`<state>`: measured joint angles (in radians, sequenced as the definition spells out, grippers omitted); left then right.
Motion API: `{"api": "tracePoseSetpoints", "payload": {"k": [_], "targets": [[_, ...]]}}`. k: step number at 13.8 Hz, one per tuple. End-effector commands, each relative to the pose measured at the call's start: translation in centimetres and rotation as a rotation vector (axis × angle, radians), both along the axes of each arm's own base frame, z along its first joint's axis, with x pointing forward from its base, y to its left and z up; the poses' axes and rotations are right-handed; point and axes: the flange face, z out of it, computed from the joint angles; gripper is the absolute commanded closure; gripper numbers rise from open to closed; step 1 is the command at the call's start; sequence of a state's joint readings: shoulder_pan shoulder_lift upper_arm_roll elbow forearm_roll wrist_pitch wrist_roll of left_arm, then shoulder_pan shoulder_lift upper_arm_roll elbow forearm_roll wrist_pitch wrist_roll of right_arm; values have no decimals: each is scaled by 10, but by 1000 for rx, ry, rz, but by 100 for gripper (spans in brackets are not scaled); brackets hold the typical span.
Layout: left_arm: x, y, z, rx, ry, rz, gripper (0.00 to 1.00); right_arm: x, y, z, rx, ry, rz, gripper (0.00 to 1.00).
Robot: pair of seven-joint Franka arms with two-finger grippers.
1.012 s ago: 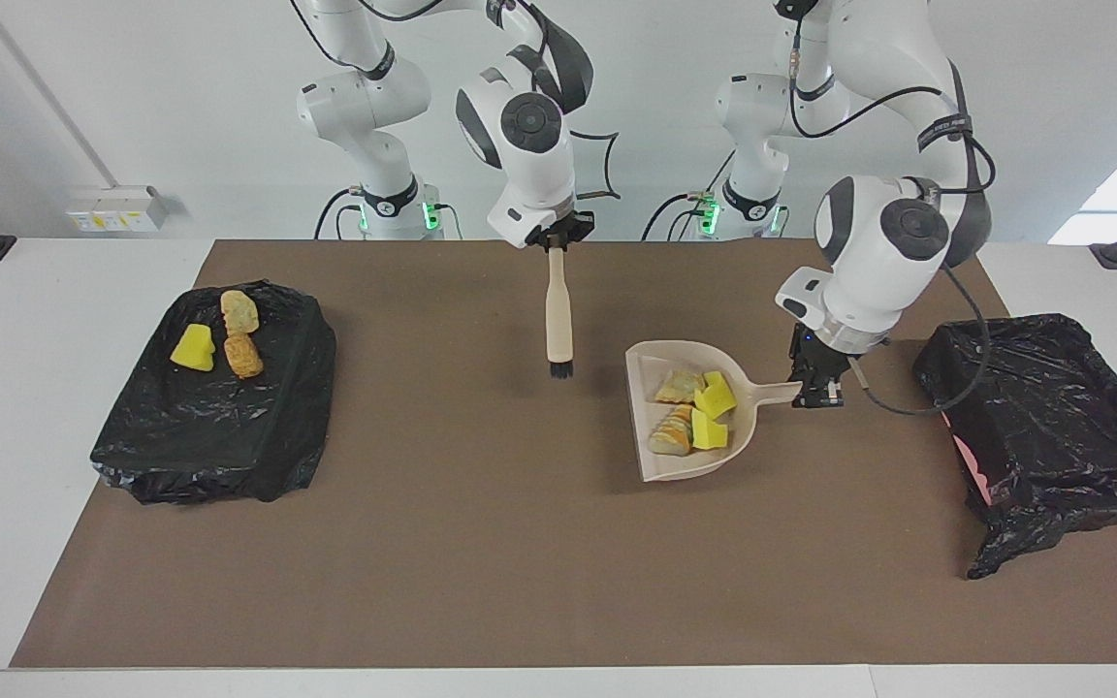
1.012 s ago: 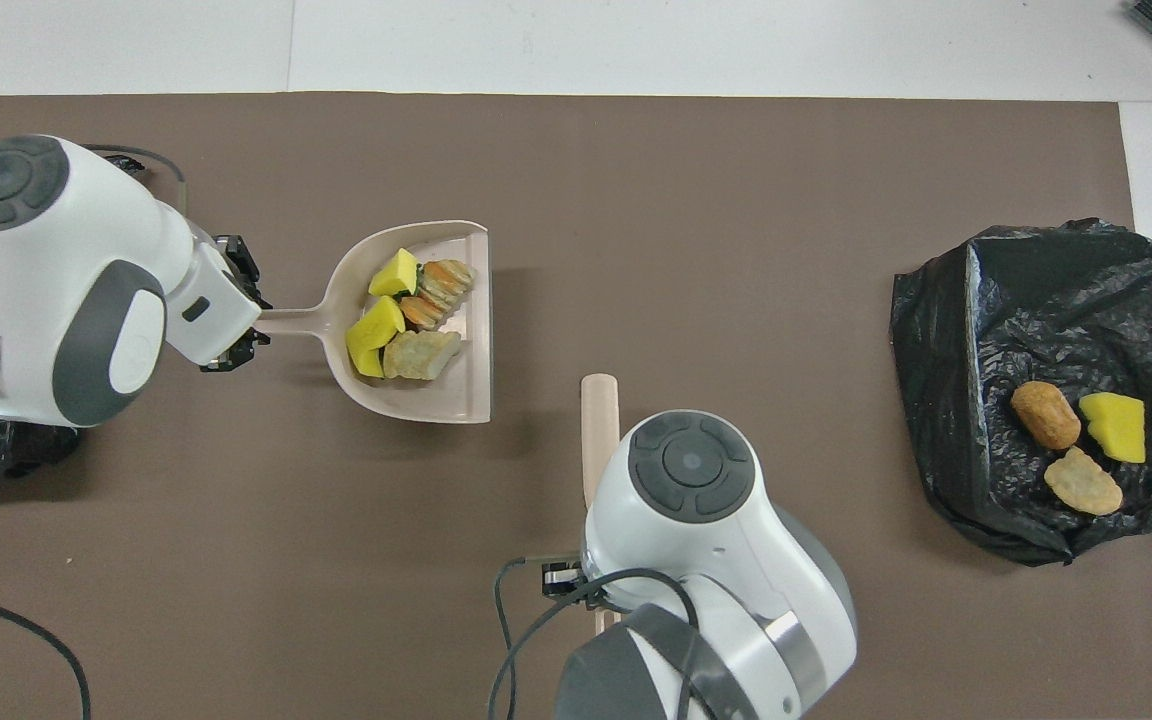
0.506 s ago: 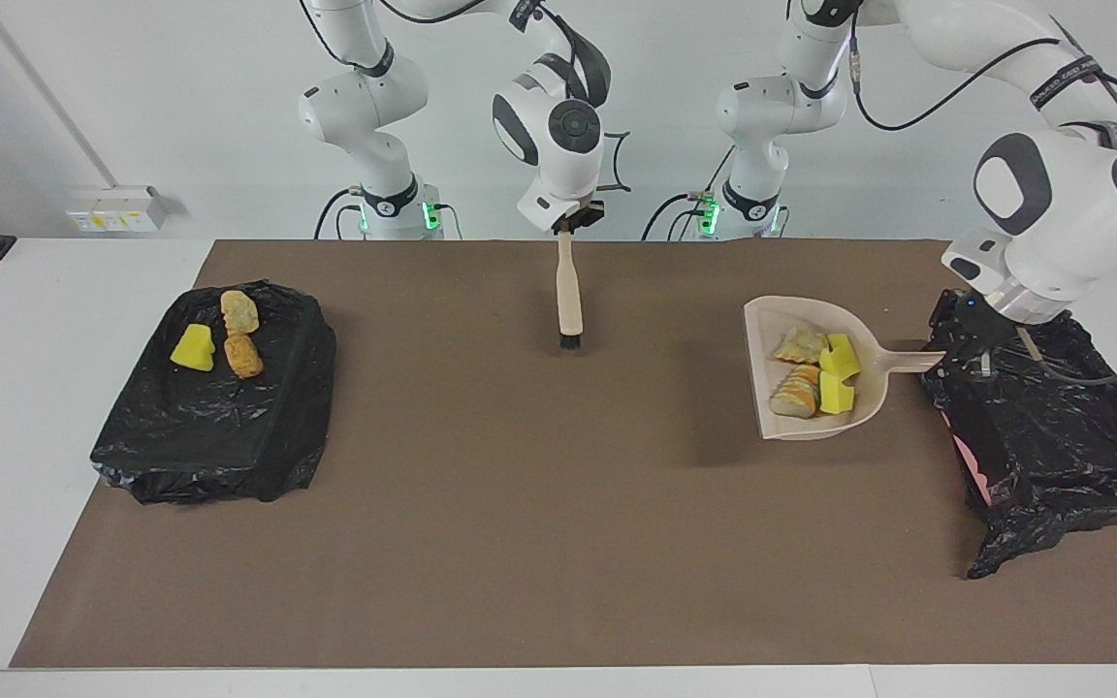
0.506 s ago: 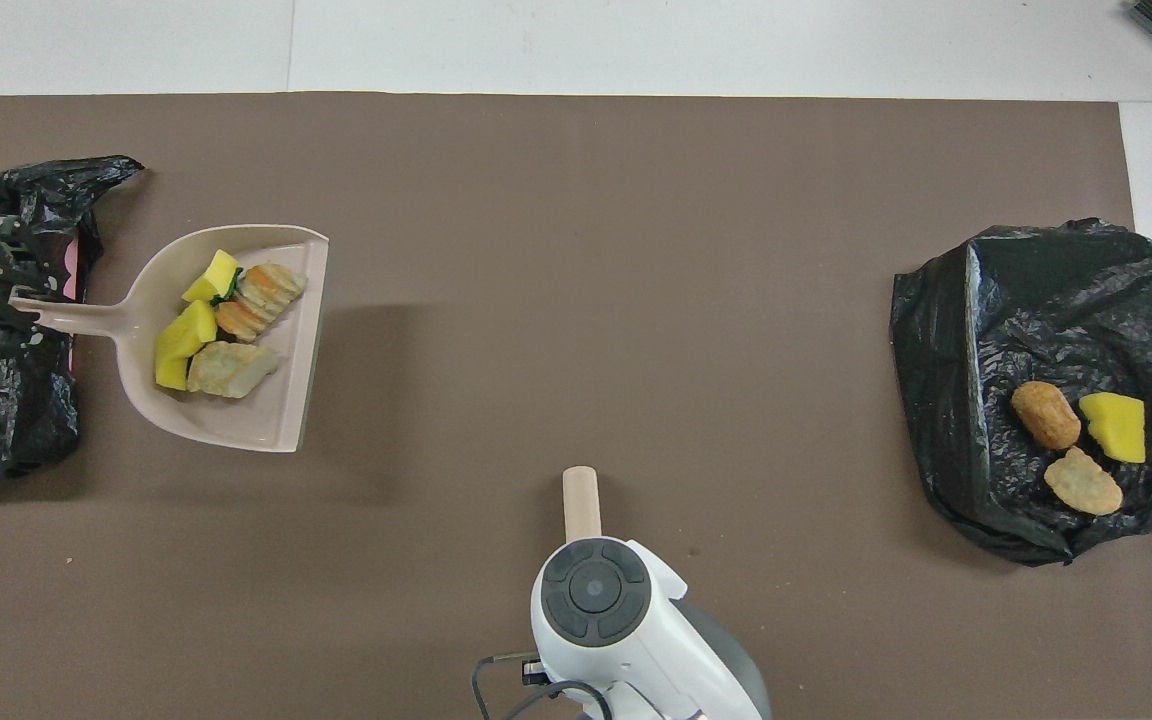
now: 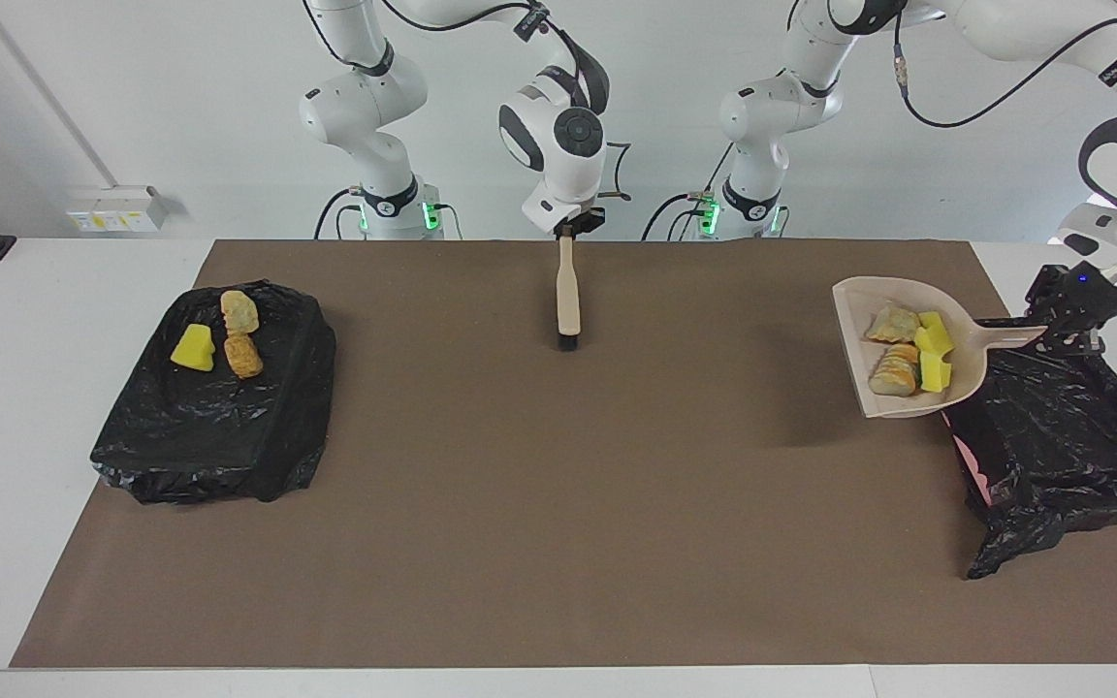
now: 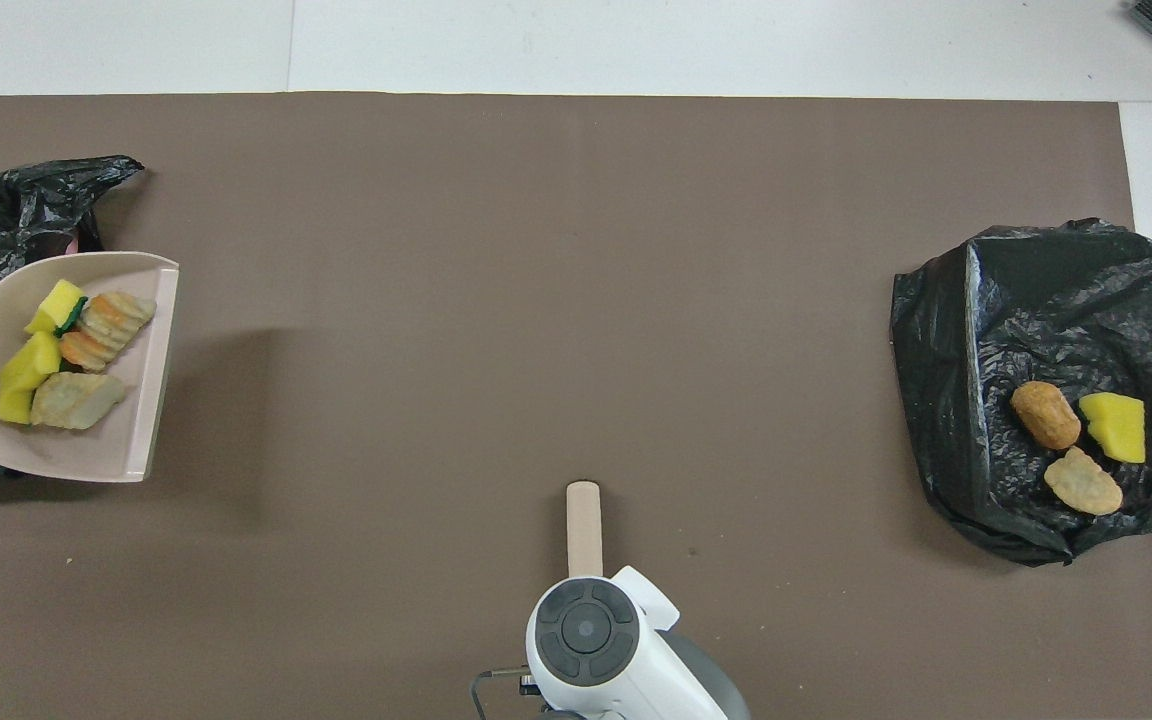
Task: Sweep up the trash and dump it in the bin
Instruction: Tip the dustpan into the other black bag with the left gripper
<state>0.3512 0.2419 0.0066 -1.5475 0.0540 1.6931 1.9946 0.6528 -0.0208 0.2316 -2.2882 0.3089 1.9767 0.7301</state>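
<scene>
Left gripper [image 5: 1068, 320], clamped on the dustpan [image 5: 893, 393] handle, holds trash [image 5: 910, 355] inboard of its fingers; bin [image 5: 1053, 427] lies directly below. Right gripper [image 5: 571, 229], closed on the brush [image 5: 567, 291], waits.

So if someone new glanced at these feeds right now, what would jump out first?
Probably the beige dustpan, loaded with yellow and bread-like trash, held up by the left gripper at the edge of the black-lined bin at the left arm's end. Next, the right gripper holding a brush roughly level over mid-table, and three leftover chunks on the black-bagged tray at the right arm's end.
</scene>
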Motion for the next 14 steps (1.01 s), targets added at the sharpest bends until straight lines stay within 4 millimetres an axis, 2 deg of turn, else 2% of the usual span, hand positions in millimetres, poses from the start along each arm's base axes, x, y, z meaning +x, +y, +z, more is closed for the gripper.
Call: {"api": "tracePoseSetpoints", "payload": {"k": [1, 4, 5, 6, 7, 9, 12, 13, 14], "targets": [[-9, 46, 11, 45, -2, 6, 100, -7, -9, -5, 19, -31, -43, 100], [-5, 84, 28, 178, -23, -30, 100, -5, -7, -7, 25, -35, -40, 100], [-4, 96, 30, 206, -37, -21, 100, -5, -7, -8, 25, -34, -39, 75], [-3, 105, 33, 229, -73, -11, 100, -4, -5, -7, 29, -36, -32, 27], [1, 110, 36, 276, -104, -17, 100, -1, -3, -6, 37, -42, -25, 0], [9, 109, 39, 383, -120, -29, 100, 8, 6, 4, 55, -61, -22, 0], [22, 99, 42, 581, -140, -16, 100, 32, 12, 31, 99, -113, -41, 0], [29, 85, 40, 610, -171, -26, 100, 47, 6, 39, 97, -145, -50, 0], [31, 81, 40, 673, -191, -27, 100, 69, -6, 49, 88, -196, -58, 0]]}}
